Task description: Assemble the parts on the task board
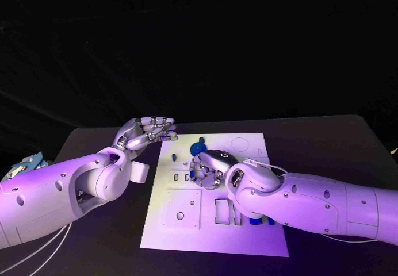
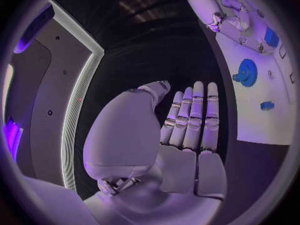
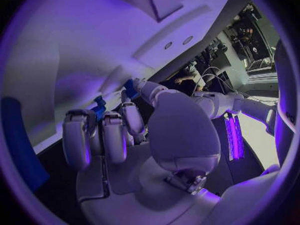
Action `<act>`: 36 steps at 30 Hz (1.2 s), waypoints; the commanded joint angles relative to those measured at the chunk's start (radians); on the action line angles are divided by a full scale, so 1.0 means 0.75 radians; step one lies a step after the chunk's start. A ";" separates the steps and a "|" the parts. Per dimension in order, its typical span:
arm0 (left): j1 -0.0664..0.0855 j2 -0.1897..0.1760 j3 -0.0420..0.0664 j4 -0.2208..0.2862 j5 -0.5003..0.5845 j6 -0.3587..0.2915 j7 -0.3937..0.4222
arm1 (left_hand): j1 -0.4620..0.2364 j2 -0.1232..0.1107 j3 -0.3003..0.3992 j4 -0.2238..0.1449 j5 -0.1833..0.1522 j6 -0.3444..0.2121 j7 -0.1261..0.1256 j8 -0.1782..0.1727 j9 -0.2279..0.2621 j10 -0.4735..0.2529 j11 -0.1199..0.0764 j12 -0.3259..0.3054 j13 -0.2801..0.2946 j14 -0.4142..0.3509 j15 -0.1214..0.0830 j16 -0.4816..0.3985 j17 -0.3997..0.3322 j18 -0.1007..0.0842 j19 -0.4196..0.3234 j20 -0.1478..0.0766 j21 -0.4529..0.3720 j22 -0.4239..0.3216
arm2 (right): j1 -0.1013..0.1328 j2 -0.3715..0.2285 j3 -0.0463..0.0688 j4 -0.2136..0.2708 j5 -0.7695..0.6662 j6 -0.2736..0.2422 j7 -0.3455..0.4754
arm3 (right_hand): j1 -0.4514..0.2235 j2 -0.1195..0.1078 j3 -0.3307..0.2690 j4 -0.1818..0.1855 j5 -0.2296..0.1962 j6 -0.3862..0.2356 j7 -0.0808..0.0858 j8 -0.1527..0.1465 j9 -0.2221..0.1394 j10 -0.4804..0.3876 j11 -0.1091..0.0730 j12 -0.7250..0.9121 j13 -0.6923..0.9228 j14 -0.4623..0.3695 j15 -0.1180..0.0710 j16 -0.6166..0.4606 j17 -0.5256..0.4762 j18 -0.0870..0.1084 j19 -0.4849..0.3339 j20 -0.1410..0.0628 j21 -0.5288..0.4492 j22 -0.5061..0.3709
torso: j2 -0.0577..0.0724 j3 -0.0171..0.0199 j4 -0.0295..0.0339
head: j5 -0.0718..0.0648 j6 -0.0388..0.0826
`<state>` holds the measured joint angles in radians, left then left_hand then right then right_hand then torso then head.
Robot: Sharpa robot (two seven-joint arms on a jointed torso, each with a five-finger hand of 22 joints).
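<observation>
White task board (image 1: 187,230) lies flat on the black table (image 1: 332,138), under my right hand (image 1: 209,169). My right hand is down over the board's middle, fingers curled; small blue parts (image 3: 100,108) sit at my fingertips, but I cannot tell whether I'm gripping one. Blue gear (image 1: 197,149) lies on the board just beyond my right hand; the slots nearer me are in plain view beside my wrist, with blue pieces (image 1: 255,221) showing just beside the forearm. My left hand (image 1: 151,131) hovers off the board's far left corner, released, fingers straight, holding nothing.
</observation>
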<state>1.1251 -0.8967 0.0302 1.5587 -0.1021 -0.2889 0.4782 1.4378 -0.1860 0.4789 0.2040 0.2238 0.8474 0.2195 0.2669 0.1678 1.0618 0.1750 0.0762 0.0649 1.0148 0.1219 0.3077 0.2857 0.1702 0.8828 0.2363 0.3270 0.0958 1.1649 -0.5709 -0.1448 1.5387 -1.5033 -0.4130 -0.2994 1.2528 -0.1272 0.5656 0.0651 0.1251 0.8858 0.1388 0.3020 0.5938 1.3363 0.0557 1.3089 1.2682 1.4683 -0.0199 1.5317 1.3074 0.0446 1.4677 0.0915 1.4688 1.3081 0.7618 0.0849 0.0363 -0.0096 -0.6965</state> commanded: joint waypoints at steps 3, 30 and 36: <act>0.001 0.002 0.001 0.001 0.003 0.030 0.000 | -0.016 -0.003 0.006 -0.003 -0.009 -0.002 0.023 -0.006 0.001 0.005 0.001 -0.006 0.002 0.000 0.005 -0.009 0.002 0.017 0.006 0.006 -0.004 -0.002 | -0.007 0.001 -0.005 -0.008 -0.007 0.035 -0.019 | -0.013 -0.014 -0.009 0.002 -0.009 -0.014 0.003 -0.016 -0.006 -0.012 0.002 -0.011 -0.007 0.101 0.008 -0.001 0.191 -0.011 0.017 0.000 -0.009 0.194 | 0.000 -0.0001 0.0001 | 0.000 -0.002; 0.001 0.002 0.001 0.000 0.003 0.032 -0.003 | -0.018 -0.003 0.007 -0.005 -0.009 -0.004 0.024 -0.007 0.001 0.004 0.002 -0.009 0.002 -0.002 0.006 -0.012 0.003 0.017 0.005 0.007 -0.006 -0.003 | -0.007 0.003 -0.005 -0.015 0.014 0.025 0.014 | -0.064 -0.081 -0.049 0.026 -0.001 -0.078 0.035 -0.076 -0.042 -0.053 0.032 -0.043 -0.038 0.094 0.033 -0.013 0.164 0.000 -0.009 0.024 -0.046 0.163 | 0.000 -0.0002 -0.0004 | 0.001 -0.003; 0.001 0.002 0.001 -0.001 0.003 0.033 -0.006 | -0.018 -0.003 0.007 -0.005 -0.009 -0.004 0.024 -0.007 0.001 0.004 0.002 -0.009 0.002 -0.002 0.006 -0.012 0.004 0.017 0.006 0.006 -0.005 -0.003 | -0.007 0.003 -0.005 -0.018 0.022 0.020 0.026 | -0.068 -0.107 -0.099 0.038 -0.077 -0.096 0.038 -0.098 -0.052 -0.063 0.036 -0.047 -0.043 0.093 0.037 -0.016 0.159 0.003 -0.016 0.029 -0.059 0.153 | 0.000 -0.0001 -0.0002 | 0.000 -0.003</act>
<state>1.1251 -0.8965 0.0303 1.5573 -0.1021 -0.2837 0.4706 1.4342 -0.1895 0.4817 0.2013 0.2238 0.8474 0.2195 0.2669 0.1678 1.0618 0.1750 0.0762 0.0649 1.0148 0.1218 0.3011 0.2874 0.1702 0.8828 0.2363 0.3270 0.0944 1.1625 -0.5689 -0.1466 1.5285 -1.4929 -0.4122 -0.2873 1.2005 -0.1980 0.4981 0.0939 0.0716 0.8215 0.1677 0.2342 0.5562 1.2968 0.0805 1.2792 1.2366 1.4683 0.0018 1.5217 1.3073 0.0453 1.4571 0.1097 1.4298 1.3076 0.7616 0.0848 0.0360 -0.0091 -0.6993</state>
